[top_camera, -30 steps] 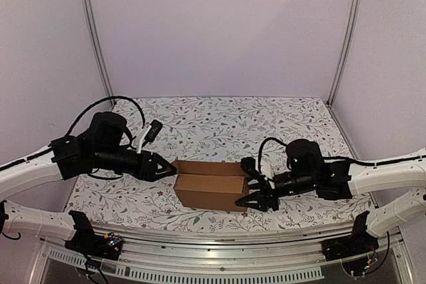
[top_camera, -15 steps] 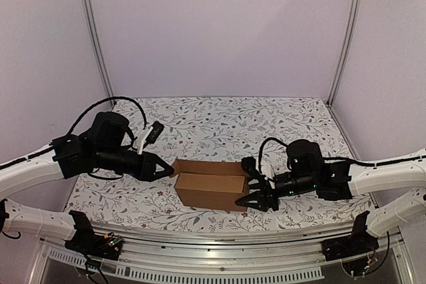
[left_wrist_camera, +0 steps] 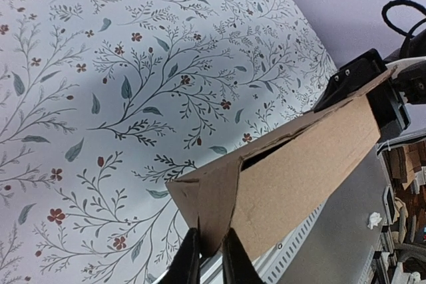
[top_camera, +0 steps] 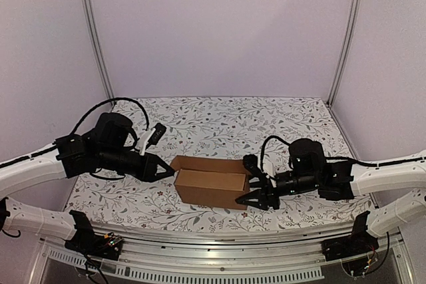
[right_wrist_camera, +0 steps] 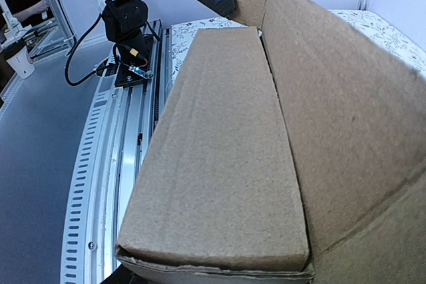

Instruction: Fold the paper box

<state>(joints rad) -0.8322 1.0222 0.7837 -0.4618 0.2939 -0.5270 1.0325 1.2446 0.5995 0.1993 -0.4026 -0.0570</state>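
Note:
The paper box [top_camera: 210, 189] is a small brown carton held lengthwise above the table between the two arms. My left gripper [top_camera: 172, 173] is at its left end. In the left wrist view, that gripper [left_wrist_camera: 212, 265] is shut on the corner of the box's end flap [left_wrist_camera: 213, 197]. My right gripper [top_camera: 250, 184] is at the right end with its jaws spread wide, one finger on each side of the box. In the right wrist view the box [right_wrist_camera: 219, 151] fills the frame and hides the fingers. A long slit [left_wrist_camera: 266, 153] stays open along the top.
The table is covered with a floral cloth [top_camera: 219, 121]. A metal rail [top_camera: 219, 241] runs along the near edge. Two upright frame posts [top_camera: 93, 31] [top_camera: 346, 31] stand at the back corners against white walls.
The left gripper has shifted slightly with the flap, and the box's left end has moved a little. The right gripper has barely moved.

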